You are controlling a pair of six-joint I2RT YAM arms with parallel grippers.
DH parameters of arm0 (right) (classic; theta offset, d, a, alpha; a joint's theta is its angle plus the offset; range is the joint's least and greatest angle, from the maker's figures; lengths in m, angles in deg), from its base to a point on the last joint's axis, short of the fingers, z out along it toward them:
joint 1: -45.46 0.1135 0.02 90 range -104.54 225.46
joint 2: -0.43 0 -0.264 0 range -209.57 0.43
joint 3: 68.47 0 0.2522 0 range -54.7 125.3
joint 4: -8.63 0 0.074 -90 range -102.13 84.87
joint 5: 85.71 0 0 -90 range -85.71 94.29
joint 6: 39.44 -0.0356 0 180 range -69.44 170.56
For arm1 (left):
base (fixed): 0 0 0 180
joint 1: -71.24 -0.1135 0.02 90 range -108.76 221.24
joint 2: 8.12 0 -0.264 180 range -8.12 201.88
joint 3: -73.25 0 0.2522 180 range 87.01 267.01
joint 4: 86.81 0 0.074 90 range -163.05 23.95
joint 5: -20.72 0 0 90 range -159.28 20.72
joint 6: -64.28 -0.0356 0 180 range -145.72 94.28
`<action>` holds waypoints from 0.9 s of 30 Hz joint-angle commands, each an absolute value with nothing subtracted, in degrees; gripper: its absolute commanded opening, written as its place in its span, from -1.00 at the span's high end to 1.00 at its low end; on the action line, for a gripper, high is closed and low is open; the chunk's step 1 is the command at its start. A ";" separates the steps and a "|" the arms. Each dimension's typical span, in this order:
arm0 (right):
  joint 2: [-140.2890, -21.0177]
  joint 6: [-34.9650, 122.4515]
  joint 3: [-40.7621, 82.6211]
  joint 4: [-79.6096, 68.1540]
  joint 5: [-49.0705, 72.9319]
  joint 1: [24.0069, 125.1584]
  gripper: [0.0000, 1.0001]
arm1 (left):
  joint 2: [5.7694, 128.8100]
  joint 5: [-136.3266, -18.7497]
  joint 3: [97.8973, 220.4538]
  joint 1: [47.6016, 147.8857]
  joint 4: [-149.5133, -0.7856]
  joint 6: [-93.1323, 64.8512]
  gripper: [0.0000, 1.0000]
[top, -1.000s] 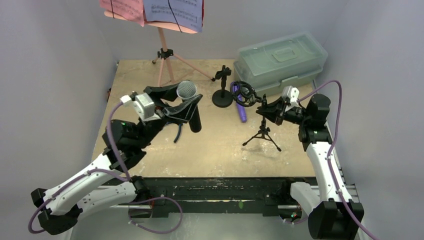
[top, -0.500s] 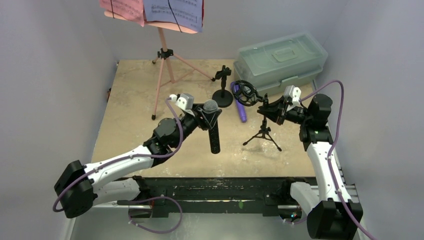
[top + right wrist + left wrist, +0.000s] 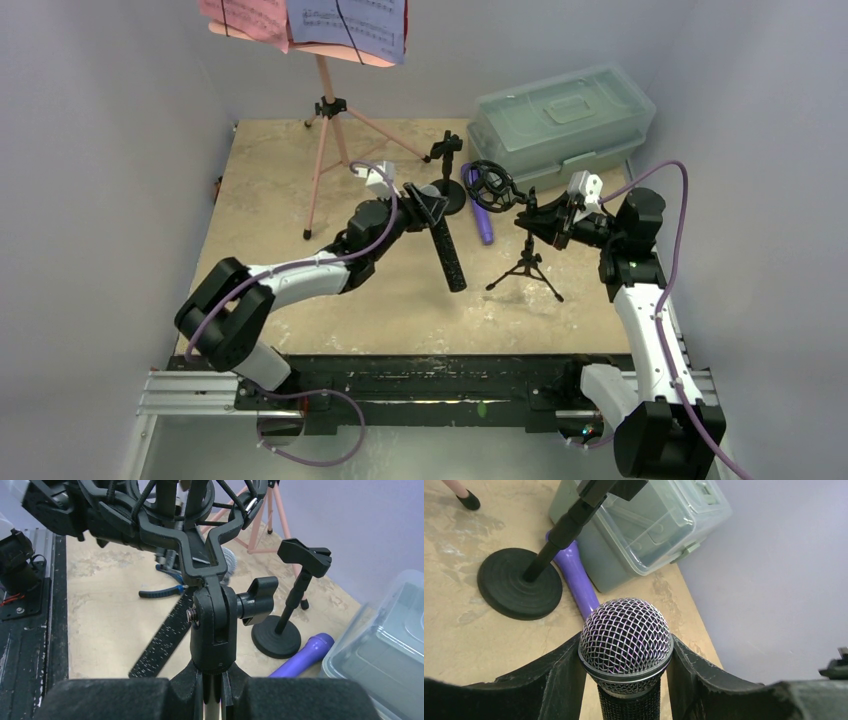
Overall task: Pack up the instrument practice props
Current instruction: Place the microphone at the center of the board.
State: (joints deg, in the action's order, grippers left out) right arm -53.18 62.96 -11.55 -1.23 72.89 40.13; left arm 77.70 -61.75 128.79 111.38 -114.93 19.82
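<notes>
My left gripper [image 3: 425, 208] [image 3: 624, 652] is shut on the black silver-headed mic [image 3: 447, 255] [image 3: 625, 635] just below its mesh head. The handle hangs tilted above the table's middle. My right gripper [image 3: 540, 222] [image 3: 214, 685] is shut on the post of the black tripod mic support [image 3: 525, 265] [image 3: 212, 625], under its ring cradle [image 3: 490, 185]. The purple mic [image 3: 482, 220] [image 3: 574, 572] [image 3: 302, 655] lies between them, beside a round-based mic support [image 3: 445, 190] [image 3: 519, 582] [image 3: 277, 637]. The pink music rack [image 3: 325, 110] stands at the back left, holding printed sheets [image 3: 345, 20].
A translucent greenish lidded box [image 3: 560, 115] [image 3: 644, 525] [image 3: 385, 650] sits at the back right, close to the purple mic. Blue-handled pliers [image 3: 162, 587] lie on the table under my left arm. Grey walls close in on the left, right and back.
My left arm has swung down and slightly right, carrying the black mic from the left-centre to the middle; the handle now points down. The right arm has not moved.
</notes>
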 commanded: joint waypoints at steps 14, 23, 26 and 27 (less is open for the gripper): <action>-51.95 65.19 -10.41 0.54 74.85 39.63 1.00 | 101.98 -55.82 157.97 111.35 -95.05 29.52 1.00; -52.04 67.19 -9.97 -1.28 75.13 39.57 1.00 | 109.85 -54.66 164.62 111.33 -92.43 30.95 0.90; -52.18 67.74 -9.78 -1.81 75.28 39.57 1.00 | 111.81 -54.02 165.75 111.37 -92.82 31.43 0.81; -52.16 67.87 -9.74 -1.91 75.30 39.57 1.00 | 112.38 -53.99 166.28 111.35 -92.82 31.48 0.75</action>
